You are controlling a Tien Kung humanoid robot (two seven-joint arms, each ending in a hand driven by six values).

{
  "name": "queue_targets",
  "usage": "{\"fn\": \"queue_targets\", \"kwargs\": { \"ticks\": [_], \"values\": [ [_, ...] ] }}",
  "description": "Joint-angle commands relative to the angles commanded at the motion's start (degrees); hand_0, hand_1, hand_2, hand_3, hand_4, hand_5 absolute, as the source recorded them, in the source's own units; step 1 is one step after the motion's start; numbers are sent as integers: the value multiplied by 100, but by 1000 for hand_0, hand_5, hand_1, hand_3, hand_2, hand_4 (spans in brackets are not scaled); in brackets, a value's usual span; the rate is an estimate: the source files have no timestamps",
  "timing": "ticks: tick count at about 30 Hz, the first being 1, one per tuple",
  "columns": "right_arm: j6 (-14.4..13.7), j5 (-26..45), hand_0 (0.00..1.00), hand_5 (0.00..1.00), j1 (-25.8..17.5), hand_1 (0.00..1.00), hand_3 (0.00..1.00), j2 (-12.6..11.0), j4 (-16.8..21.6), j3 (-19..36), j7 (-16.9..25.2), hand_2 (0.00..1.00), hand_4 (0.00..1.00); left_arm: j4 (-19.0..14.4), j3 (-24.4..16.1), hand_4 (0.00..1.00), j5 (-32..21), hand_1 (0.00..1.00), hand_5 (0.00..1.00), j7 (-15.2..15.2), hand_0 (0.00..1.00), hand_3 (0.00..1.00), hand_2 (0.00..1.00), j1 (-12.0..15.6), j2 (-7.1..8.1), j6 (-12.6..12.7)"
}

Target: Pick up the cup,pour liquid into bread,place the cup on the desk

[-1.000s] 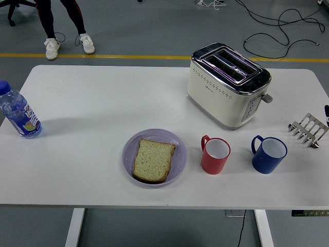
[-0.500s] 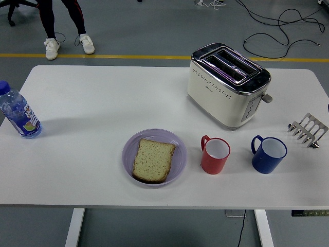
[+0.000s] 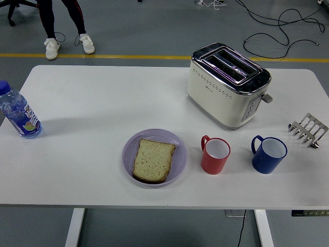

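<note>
With neither hand in view, their state cannot be told; the red cup (image 3: 215, 155) stands just right of the bread (image 3: 153, 160), and the robot might grab the blue cup (image 3: 269, 154) instead.

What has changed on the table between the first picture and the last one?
A dark tip showing at the right edge, beside the rack, has slipped out of view; no hand shows now. The bread on its plate, the red cup, the blue cup, the toaster and the bottle stayed put.
</note>
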Motion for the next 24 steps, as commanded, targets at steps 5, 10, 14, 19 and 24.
{"fn": "queue_targets", "kwargs": {
  "ticks": [5,10,14,19,24],
  "values": [
    [-6,8,712,202,1,674,629,1,-5,12,3,702,597,0,14,343,-23,693,933,-4,658,607,715,-11,5,11],
    [-3,9,711,205,21,674,629,2,-4,11,2,702,598,0,14,342,-19,694,931,-3,657,607,715,-8,-2,14],
    [-8,22,712,206,29,674,629,16,-6,40,2,702,598,0,-4,342,-5,693,930,1,657,607,715,-10,-5,13],
    [-11,35,712,206,37,674,629,11,0,67,-1,702,598,0,-10,342,12,693,930,3,657,607,715,-16,-2,8],
    [-14,52,711,210,46,673,629,12,-6,62,-6,703,599,0,-4,342,14,694,927,3,657,607,714,-18,-3,9]
  ]
}}
